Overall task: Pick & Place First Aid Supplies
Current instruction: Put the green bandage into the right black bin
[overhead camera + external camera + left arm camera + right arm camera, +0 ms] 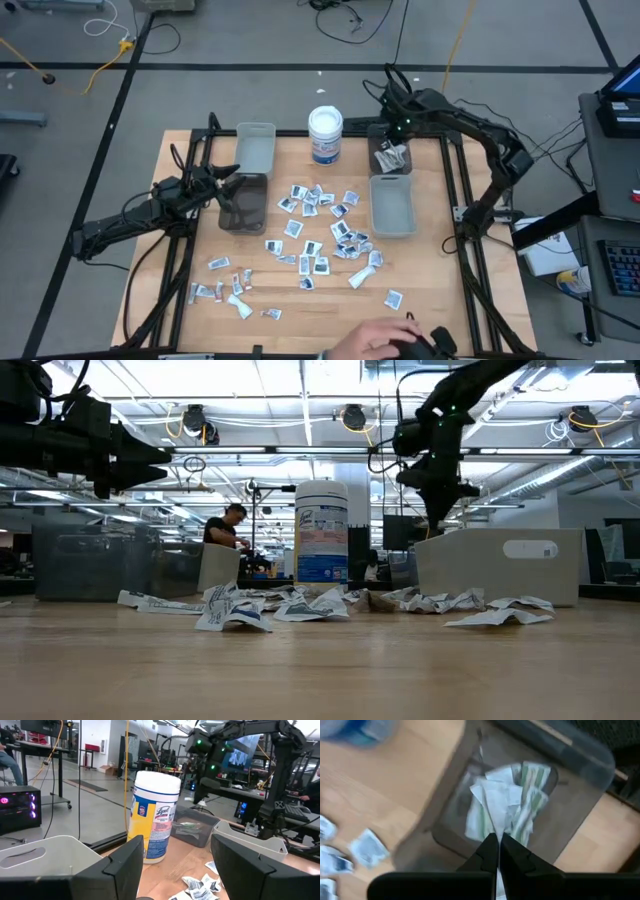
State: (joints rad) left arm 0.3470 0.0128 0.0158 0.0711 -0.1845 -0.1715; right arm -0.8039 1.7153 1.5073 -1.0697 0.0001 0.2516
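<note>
The right gripper hangs over the small bin at the far right, fingers pinched on a pale sachet above the sachets already inside. The left gripper waits open over the dark bin. Most packets lie mid-table; I'd say much sorting remains.

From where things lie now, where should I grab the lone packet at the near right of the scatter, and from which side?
Take the lone packet by its edges, coming straight down from above. It lies flat on the table with bare wood all round and no neighbours touching, so a top-down pinch across its short width looks safest. The right hand is over the far bin and would have to travel.
</note>
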